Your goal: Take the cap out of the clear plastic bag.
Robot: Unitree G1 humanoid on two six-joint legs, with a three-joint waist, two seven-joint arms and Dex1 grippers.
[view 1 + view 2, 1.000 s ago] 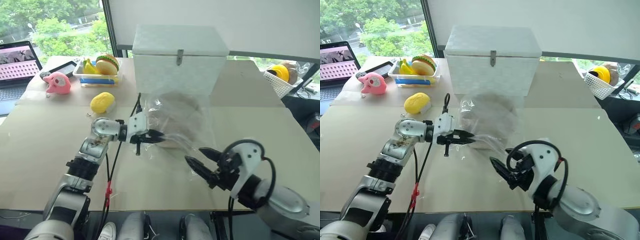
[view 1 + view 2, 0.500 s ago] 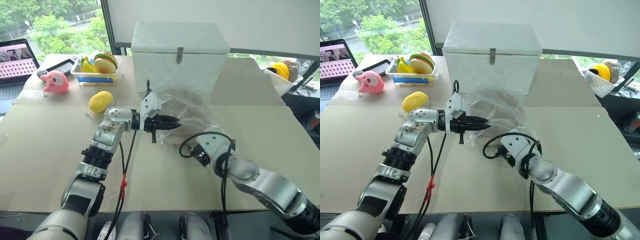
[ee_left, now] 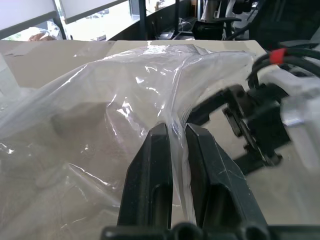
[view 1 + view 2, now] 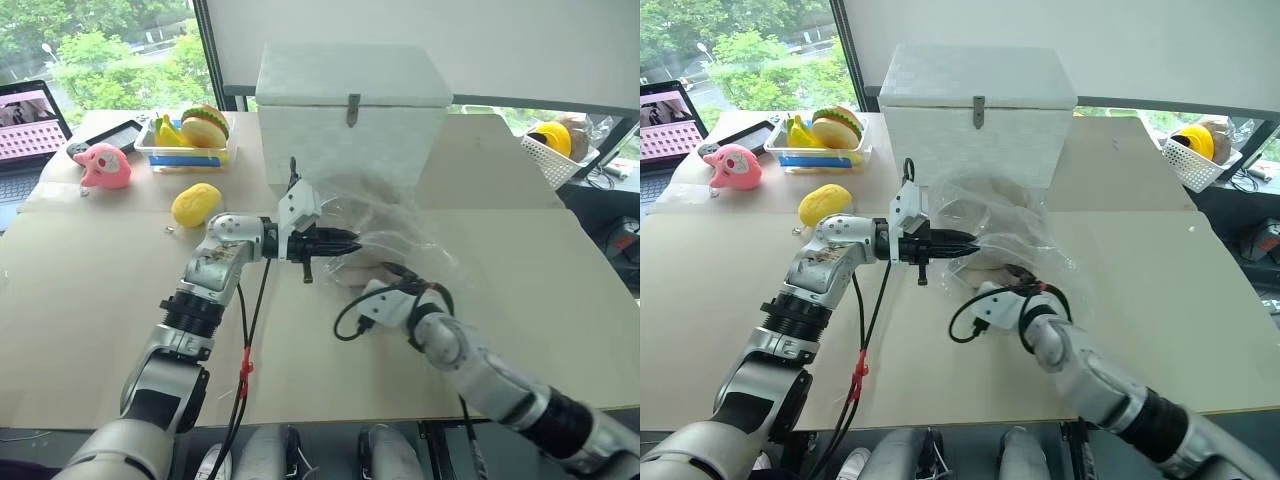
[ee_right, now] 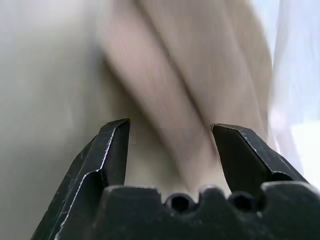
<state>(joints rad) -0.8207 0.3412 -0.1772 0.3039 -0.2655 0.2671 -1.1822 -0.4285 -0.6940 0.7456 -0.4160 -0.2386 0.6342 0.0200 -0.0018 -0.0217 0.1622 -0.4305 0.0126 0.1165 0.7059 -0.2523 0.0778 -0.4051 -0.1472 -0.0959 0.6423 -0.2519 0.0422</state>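
text: none legible | laptop screen (image 4: 27, 112): content too small to read | labels: none

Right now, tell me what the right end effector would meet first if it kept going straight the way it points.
Most likely the cap: the right end effector, jaws open, points at its tan fabric just ahead, inside the mouth of the clear plastic bag. Depth is unclear.

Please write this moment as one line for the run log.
left gripper: jaws shut on clear plastic bag edge, lifted | right gripper: jaws open, at cap in bag mouth | cap: not out
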